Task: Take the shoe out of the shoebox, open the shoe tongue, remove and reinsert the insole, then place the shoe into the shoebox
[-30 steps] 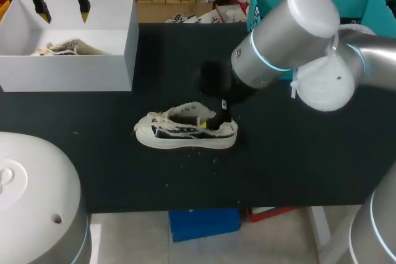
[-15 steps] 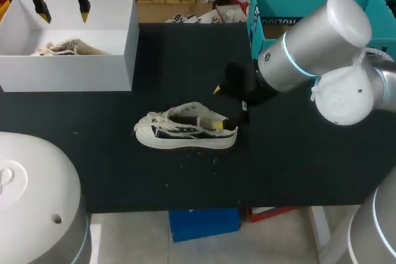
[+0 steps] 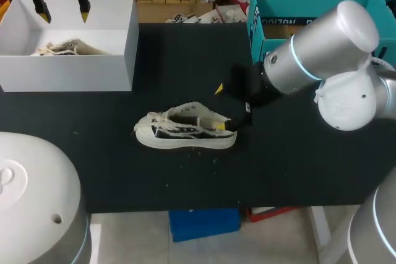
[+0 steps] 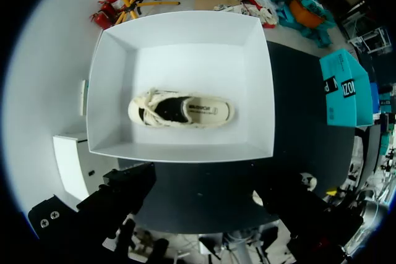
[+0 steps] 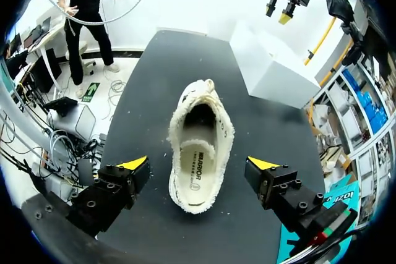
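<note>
At rest by the heel, the right gripper (image 3: 219, 107) now hangs just above the shoe (image 3: 185, 132) in the head view, fingers spread and empty; one tip is still over the shoe's opening. The shoe sits on its sole on the table (image 3: 297, 165), well apart from the white shoebox (image 3: 68, 66), over which the left gripper (image 3: 63, 10) hovers, released. The left wrist view shows a second shoe (image 4: 179, 108) lying in that box. In the right wrist view the insole (image 5: 197, 174) lies flat inside the shoe, so reinsertion looks done; boxing remains.
</note>
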